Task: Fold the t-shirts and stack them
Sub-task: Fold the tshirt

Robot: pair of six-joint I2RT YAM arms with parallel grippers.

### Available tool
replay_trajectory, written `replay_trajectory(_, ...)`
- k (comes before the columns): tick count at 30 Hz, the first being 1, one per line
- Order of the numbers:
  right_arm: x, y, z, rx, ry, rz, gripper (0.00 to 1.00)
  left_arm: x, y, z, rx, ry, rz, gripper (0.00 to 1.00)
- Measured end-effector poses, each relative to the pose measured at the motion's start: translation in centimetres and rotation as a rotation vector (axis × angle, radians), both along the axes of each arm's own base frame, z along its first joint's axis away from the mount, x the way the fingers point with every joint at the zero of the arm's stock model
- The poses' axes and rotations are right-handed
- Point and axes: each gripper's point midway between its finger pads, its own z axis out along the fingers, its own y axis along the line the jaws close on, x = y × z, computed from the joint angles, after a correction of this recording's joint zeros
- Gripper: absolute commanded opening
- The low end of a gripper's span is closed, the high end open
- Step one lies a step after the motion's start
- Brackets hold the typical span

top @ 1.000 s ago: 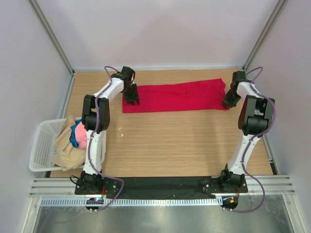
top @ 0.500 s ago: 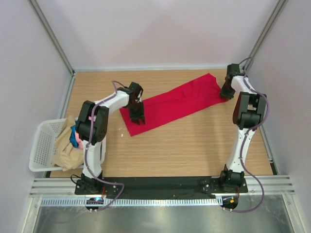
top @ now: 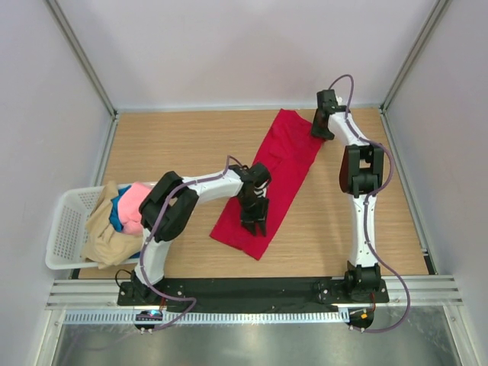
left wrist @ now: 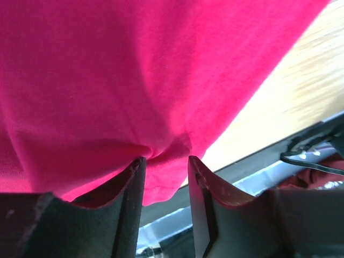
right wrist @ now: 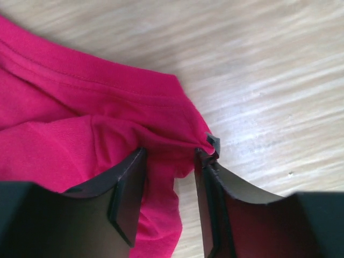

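The red t-shirt lies as a long strip slanting across the worktop, from the far middle down toward the near edge. The left pincer is at its near end, open at a puckered bunch of the cloth. The right pincer is at the far corner, its jaws apart with a loose fold between them. Beige, blue and pink shirts are heaped in the white basket at the left edge.
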Motion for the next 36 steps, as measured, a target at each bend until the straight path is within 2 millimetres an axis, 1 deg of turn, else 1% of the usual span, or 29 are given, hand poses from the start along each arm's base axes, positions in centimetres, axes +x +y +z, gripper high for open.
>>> replay_trajectory(1,0.3,0.2,0.1,-0.008,-0.004,0.007,0.51,-0.1,-0.3,0.1,-0.009,0.008,0.000,0.40)
replay_trajectory(2,0.5,0.1,0.2,-0.020,-0.005,0.016,0.53,0.1,-0.6,0.4,-0.016,0.010,0.002,0.43)
replay_trajectory(4,0.8,-0.3,0.3,-0.042,-0.002,0.026,0.55,0.8,-1.0,1.1,-0.031,-0.007,0.001,0.49)
replay_trajectory(5,0.9,-0.6,0.4,-0.053,0.001,0.030,0.57,1.4,-1.3,1.7,-0.042,-0.024,-0.004,0.55)
replay_trajectory(7,0.6,-0.8,0.8,-0.074,0.014,0.038,0.64,3.0,-2.0,3.6,-0.073,-0.070,-0.009,0.57)
replay_trajectory(8,0.6,-1.0,1.2,-0.086,0.016,0.038,0.65,3.7,-2.2,4.5,-0.091,-0.091,-0.006,0.57)
replay_trajectory(9,0.6,-1.1,1.7,-0.097,0.011,0.037,0.66,4.8,-2.2,5.8,-0.113,-0.116,0.002,0.57)
replay_trajectory(11,0.4,-0.8,2.6,-0.111,0.010,0.039,0.66,6.5,-1.7,7.6,-0.142,-0.160,0.016,0.57)
replay_trajectory(13,-0.2,0.4,3.6,-0.120,0.013,0.051,0.66,8.4,-0.2,8.9,-0.146,-0.204,0.039,0.57)
replay_trajectory(14,-0.4,1.2,4.2,-0.122,0.010,0.060,0.66,9.1,0.6,9.2,-0.140,-0.219,0.046,0.56)
replay_trajectory(15,-0.6,1.9,5.0,-0.122,0.002,0.062,0.66,9.8,1.5,9.2,-0.131,-0.230,0.053,0.56)
replay_trajectory(16,-0.8,3.3,5.4,-0.118,-0.004,0.078,0.66,10.5,2.4,9.0,-0.120,-0.232,0.064,0.56)
replay_trajectory(18,-1.2,5.2,6.4,-0.104,-0.022,0.089,0.66,11.3,4.1,8.4,-0.094,-0.233,0.076,0.57)
replay_trajectory(20,-1.4,6.9,6.7,-0.087,-0.032,0.092,0.66,11.5,5.2,7.8,-0.068,-0.232,0.073,0.57)
replay_trajectory(22,-1.7,8.4,6.6,-0.066,-0.035,0.093,0.66,11.4,5.8,7.3,-0.042,-0.237,0.059,0.58)
replay_trajectory(24,-1.9,9.2,5.9,-0.048,-0.026,0.082,0.66,11.3,6.1,7.0,-0.027,-0.242,0.045,0.59)
replay_trajectory(27,-1.6,9.6,4.4,-0.026,-0.013,0.065,0.66,11.1,6.7,6.2,-0.010,-0.238,0.043,0.60)
replay_trajectory(29,-1.3,10.0,3.0,-0.017,-0.002,0.068,0.66,10.6,7.6,5.6,0.009,-0.218,0.053,0.60)
replay_trajectory(32,-0.3,10.8,-0.1,-0.005,0.011,0.088,0.65,10.6,9.3,5.1,0.043,-0.210,0.080,0.61)
replay_trajectory(34,1.4,12.1,0.5,0.005,-0.048,0.124,0.65,10.8,10.4,5.4,0.055,-0.224,0.092,0.61)
replay_trajectory(36,2.4,13.6,0.5,0.007,-0.081,0.169,0.65,11.0,11.3,5.9,0.061,-0.241,0.104,0.61)
